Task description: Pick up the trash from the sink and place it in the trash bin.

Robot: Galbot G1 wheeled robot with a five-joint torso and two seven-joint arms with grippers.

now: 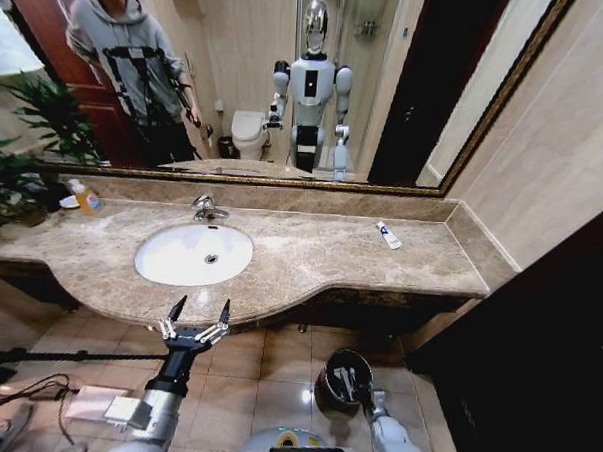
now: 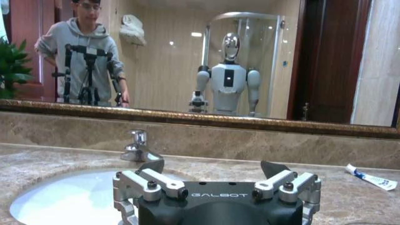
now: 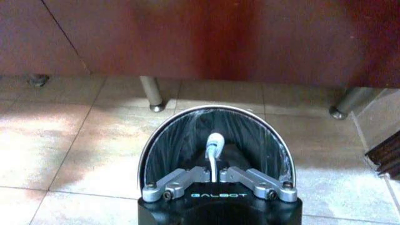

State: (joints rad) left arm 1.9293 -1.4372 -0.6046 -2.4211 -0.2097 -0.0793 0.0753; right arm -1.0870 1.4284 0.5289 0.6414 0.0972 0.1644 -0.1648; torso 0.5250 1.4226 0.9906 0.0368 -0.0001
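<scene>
My right gripper [image 3: 213, 174] hangs low over the round black trash bin [image 3: 178, 136], shut on a small white tube [image 3: 215, 142] that points down into the bin's dark liner. From the head view this gripper [image 1: 351, 382] and the bin [image 1: 321, 389] are on the floor at the right, below the counter. The left gripper [image 1: 198, 317] is open at the counter's front edge, just before the white oval sink [image 1: 175, 256]. In the left wrist view the open left gripper [image 2: 212, 169] faces the sink [image 2: 56, 197] and its chrome faucet [image 2: 137, 147]. Another white tube with blue marks [image 1: 388, 235] [image 2: 370, 177] lies on the counter right of the sink.
An orange soap bottle [image 1: 86, 198] stands at the counter's back left beside a plant [image 1: 25, 144]. The marble counter [image 1: 310, 261] ends at a wall on the right. Cabinet legs [image 3: 151, 96] stand behind the bin. Cables [image 1: 34, 385] lie on the floor at left.
</scene>
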